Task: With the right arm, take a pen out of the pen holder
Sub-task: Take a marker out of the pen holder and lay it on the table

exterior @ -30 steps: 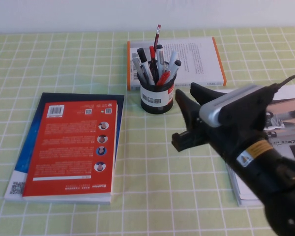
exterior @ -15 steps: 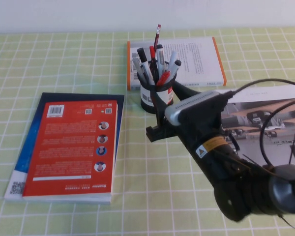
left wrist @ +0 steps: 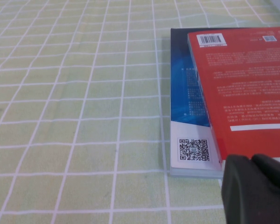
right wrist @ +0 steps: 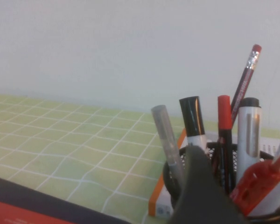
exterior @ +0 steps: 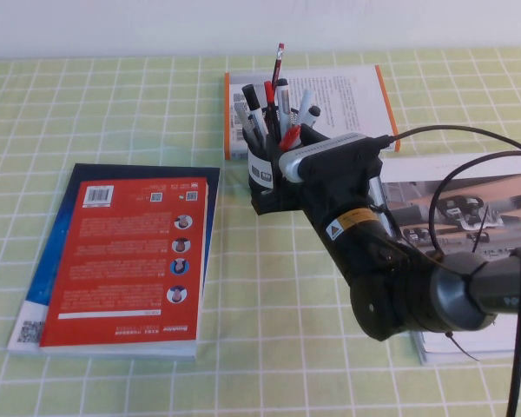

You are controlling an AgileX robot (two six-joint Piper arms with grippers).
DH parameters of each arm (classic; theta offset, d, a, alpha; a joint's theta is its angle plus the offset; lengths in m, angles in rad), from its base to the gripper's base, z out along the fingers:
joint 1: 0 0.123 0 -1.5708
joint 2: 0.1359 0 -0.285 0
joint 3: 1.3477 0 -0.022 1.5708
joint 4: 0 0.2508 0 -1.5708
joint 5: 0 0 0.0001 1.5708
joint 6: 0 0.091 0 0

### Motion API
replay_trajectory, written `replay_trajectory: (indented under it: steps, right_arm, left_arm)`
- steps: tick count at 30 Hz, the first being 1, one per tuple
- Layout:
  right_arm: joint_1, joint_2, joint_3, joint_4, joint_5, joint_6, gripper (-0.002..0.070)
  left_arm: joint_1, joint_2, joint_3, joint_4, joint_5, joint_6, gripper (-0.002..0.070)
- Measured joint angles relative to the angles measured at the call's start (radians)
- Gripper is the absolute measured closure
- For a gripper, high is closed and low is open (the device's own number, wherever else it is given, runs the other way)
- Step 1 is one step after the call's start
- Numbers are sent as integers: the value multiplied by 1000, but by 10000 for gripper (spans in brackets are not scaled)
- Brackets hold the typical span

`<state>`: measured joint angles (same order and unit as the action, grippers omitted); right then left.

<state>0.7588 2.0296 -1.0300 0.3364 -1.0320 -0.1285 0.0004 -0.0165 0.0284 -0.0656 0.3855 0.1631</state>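
At pen holder (exterior: 262,174), right jaws arrived; left jaws by book (left wrist: 242,84).

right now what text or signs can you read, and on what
No words legible.
Red book: barcode, QR codes; print too small.
Blue book: QR code.
White book: print too small.
Pen holder label: blurred.
Right arm sticker: warning triangle.
Right claw at pen holder; left claw by blue book.
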Motion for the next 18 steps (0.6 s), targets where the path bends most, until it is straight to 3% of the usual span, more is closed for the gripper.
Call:
replay_trajectory:
  steps: [18]
  right_arm:
    - [-20,48,-92,49,60,0,353]
  left_arm:
    - [0,0,0,0,0,0,680]
